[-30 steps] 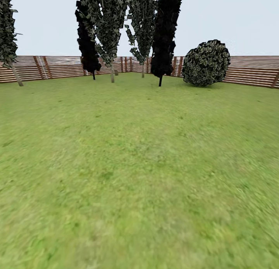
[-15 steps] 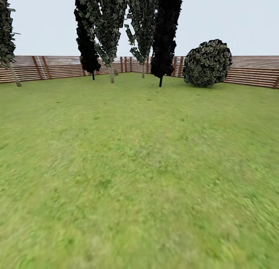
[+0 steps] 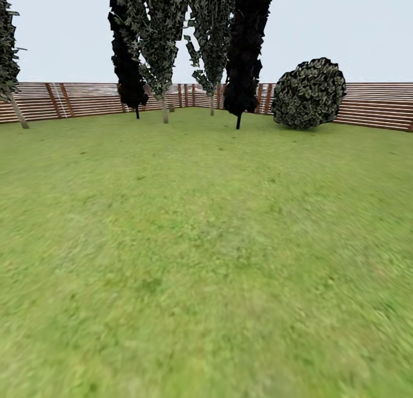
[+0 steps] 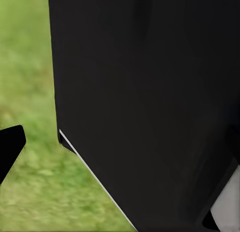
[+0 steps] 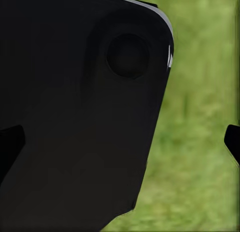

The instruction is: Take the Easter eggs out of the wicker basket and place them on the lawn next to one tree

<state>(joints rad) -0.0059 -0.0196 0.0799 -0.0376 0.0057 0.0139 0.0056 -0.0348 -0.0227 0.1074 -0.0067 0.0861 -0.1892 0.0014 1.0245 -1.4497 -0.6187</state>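
While the lawn [image 3: 206, 243] stretches toward pale-trunked trees [image 3: 164, 108], the search step applies: find the basket next. End-effector states cannot be told.

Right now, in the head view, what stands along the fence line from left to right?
Pale-trunked tree at the left edge → dark cypress → leafy pale-trunked tree → second dark cypress → round bush.

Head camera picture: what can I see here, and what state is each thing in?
lawn: mottled green, stretching to the fence.
fence: brown slats, standing along the far edge.
pale-trunked tree: upright.
dark narrow trees: upright.
round bush: sitting by the fence.
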